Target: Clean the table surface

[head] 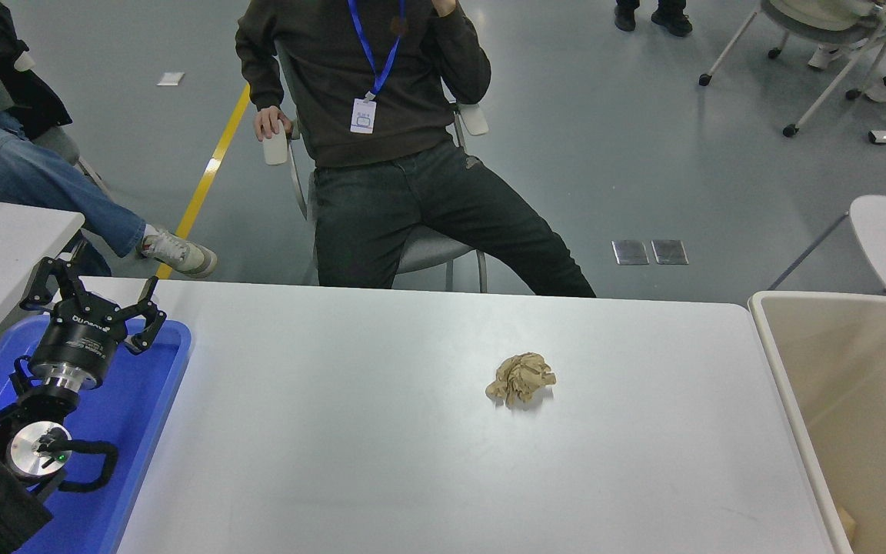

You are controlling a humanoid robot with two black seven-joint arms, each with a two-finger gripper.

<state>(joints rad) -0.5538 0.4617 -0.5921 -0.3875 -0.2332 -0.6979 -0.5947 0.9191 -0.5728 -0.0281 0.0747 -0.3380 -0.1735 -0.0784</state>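
The white counter (351,431) fills the frame's lower half, bare but for one crumpled ball of brown paper (521,378) lying just right of centre. At eight o'clock my left gripper (93,296) hangs over the blue tray (143,408), fingers spread apart and holding nothing; white lettering on its black body is too small to read. A beige bin (789,369) stands against the counter's edge at four o'clock. At twelve o'clock a person (389,138) sits on a chair, wearing a blue lanyard with a badge. My right arm does not show
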